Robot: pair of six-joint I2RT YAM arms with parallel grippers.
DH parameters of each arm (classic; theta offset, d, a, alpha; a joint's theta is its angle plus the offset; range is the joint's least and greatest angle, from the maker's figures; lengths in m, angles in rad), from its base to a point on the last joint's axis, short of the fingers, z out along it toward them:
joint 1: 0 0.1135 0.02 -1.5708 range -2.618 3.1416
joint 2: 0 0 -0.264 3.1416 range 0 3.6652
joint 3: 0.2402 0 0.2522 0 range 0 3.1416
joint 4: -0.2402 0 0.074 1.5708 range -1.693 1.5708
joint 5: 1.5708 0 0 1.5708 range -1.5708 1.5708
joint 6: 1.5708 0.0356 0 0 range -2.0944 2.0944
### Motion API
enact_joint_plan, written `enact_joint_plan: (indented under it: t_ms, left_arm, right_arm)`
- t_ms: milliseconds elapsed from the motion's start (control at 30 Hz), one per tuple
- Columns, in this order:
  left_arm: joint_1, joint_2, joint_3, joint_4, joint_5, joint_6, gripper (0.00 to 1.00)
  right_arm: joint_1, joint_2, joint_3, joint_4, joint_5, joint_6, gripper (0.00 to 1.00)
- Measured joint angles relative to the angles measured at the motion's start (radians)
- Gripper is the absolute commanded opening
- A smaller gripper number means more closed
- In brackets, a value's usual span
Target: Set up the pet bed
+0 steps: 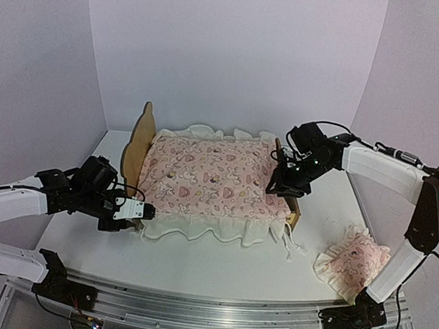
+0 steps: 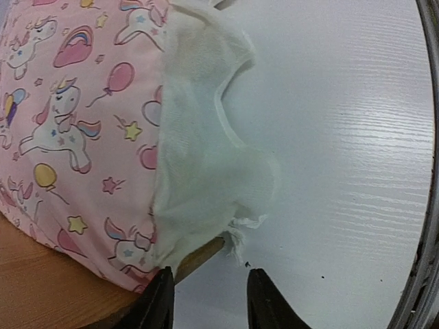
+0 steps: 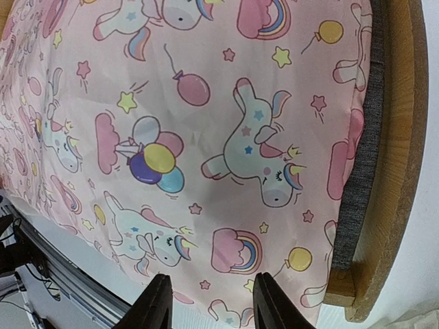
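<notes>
Hovering left tool (image 1: 150, 213), apart, empty, at bed (image 1: 138, 147) head corner | hovering right tool (image 1: 277, 189), apart, empty, over bed foot | eyeing pillow (image 1: 352, 264) beyond foot, right-arm side

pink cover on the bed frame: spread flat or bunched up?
Spread. The pink cover lies flat across the pet bed, its cream ruffle hanging over the near side.

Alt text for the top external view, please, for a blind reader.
A small wooden pet bed, draped with a pink printed cover with cream ruffles, fills the centre. The left gripper is at its near-left corner, the right gripper over its right end. A matching pillow lies near-right.
</notes>
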Motion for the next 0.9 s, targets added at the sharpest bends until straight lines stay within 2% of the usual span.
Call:
enact_joint_plan:
  t_ms: [233, 333, 533, 900]
  left_arm:
    - [-0.008, 0.019, -0.146, 0.059, 0.009, 0.011, 0.36]
    - [-0.008, 0.060, -0.166, 0.094, 0.005, -0.024, 0.43]
    - [-0.008, 0.090, -0.265, 0.278, -0.043, -0.095, 0.47]
    - [-0.010, 0.258, -0.228, 0.408, -0.089, -0.259, 0.43]
  right_arm:
    - [0.070, -0.021, 0.000, 0.036, 0.044, 0.017, 0.42]
    - [0.095, -0.022, 0.000, 0.048, 0.065, 0.024, 0.41]
    - [0.127, -0.022, 0.000, 0.073, 0.105, 0.045, 0.41]
    - [0.162, -0.022, 0.006, 0.090, 0.135, 0.059, 0.41]
